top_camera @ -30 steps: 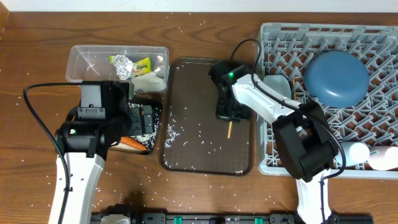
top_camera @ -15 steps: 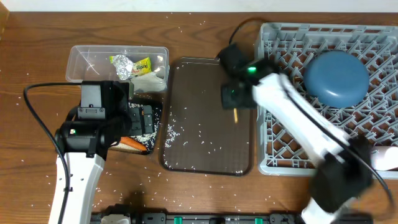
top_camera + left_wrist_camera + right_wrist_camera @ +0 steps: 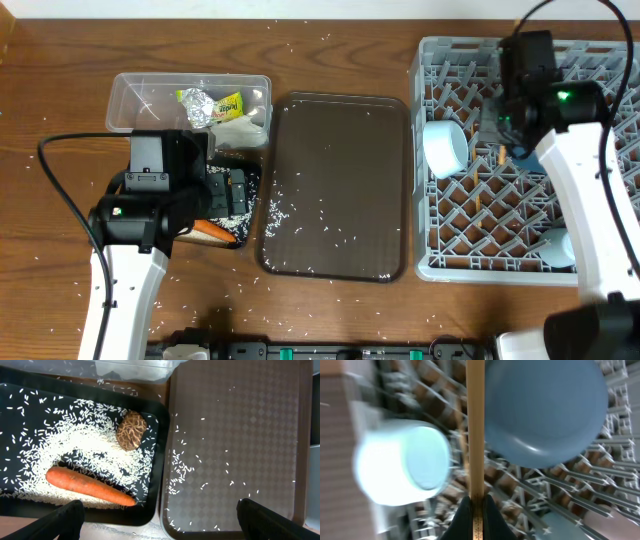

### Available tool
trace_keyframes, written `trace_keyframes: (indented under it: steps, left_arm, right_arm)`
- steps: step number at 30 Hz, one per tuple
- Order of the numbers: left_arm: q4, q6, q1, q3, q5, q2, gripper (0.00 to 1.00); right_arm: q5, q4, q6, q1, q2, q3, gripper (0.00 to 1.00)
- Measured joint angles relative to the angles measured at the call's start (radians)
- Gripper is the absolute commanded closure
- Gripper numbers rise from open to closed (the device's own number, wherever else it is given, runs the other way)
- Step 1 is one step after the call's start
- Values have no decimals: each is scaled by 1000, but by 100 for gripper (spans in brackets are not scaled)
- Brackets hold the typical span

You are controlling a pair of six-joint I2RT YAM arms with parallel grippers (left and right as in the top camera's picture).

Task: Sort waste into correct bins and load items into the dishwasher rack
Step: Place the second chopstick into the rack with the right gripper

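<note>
My right gripper (image 3: 477, 510) is shut on a thin wooden chopstick (image 3: 475, 425) and holds it above the grey dishwasher rack (image 3: 470, 230), also seen in the overhead view (image 3: 497, 140). Below it are the small light-blue bowl (image 3: 445, 147) on its side and the large blue bowl (image 3: 545, 410), which my arm hides from overhead. My left gripper (image 3: 160, 525) is open and empty over the near edge of the black tray (image 3: 155, 505), which holds the carrot (image 3: 90, 486), a brown lump (image 3: 131, 430) and rice (image 3: 75, 455). The clear tub (image 3: 135, 95) holds the wrapper (image 3: 225, 103) and tissue (image 3: 240, 125).
The dark brown serving tray (image 3: 335, 130) lies between the bins and the rack, with rice grains scattered on it. A pale vessel (image 3: 556, 245) sits in the rack's near right part. Rice grains are strewn over the wooden table (image 3: 60, 100).
My right gripper has lifted the chopstick off the serving tray and swung right, to above the rack. The left arm has not moved.
</note>
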Motion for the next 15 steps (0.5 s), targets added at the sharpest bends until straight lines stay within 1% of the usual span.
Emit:
trace_keyframes:
  steps: [6,7,8,9,10,11,15]
  left_arm:
    - [0,0,0,0,0,0,2]
    - [0,0,0,0,0,0,2]
    - [0,0,0,0,0,0,2]
    - [0,0,0,0,0,0,2]
    - [0,0,0,0,0,0,2]
    - [0,0,0,0,0,0,2]
    - [0,0,0,0,0,0,2]
  right_arm:
    - [-40,10,-66,-72,135,-45,99]
    - [-53,13,-72,-72,153,-48,95]
    - [-64,15,-77,-71,170,-51,85]
    - [-72,17,-81,-70,182,-54,71]
    - [-74,18,-84,-69,188,-54,62]
    - [-71,19,-90,-69,190,-55,59]
    - [-53,7,-87,-69,189,-55,53]
